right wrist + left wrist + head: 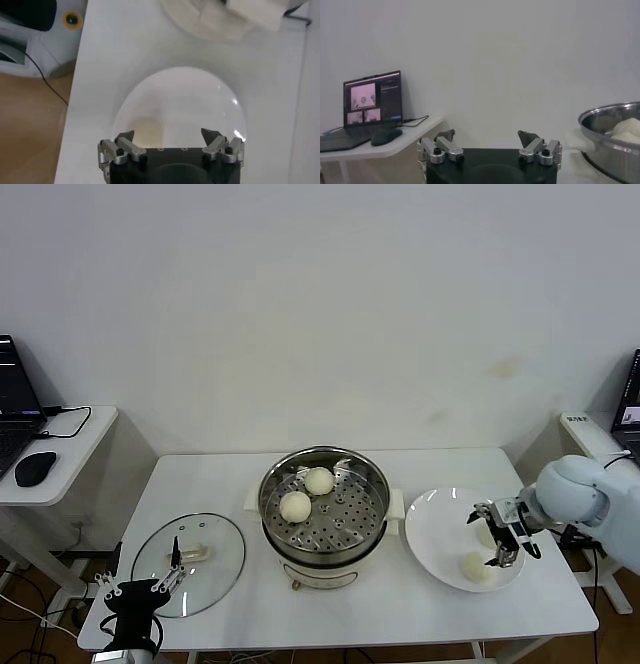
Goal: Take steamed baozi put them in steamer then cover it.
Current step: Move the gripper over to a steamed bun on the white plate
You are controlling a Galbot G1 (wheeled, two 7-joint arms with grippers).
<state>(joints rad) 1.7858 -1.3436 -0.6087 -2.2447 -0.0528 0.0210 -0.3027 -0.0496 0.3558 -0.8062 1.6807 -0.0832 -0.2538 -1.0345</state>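
Observation:
The steamer stands mid-table with two steamed baozi on its perforated tray. On the white plate to its right lie two more baozi: one in plain view, the other partly hidden by my right gripper. That gripper hangs open well above the plate. In the right wrist view it is empty, with a baozi below one fingertip. The cover lies flat at the table's front left. My left gripper hangs open high above the cover's near edge, also empty.
A side table at the far left carries a laptop and a mouse. The steamer's rim shows to one side in the left wrist view. Another stand with a screen sits at the far right. A wall is behind.

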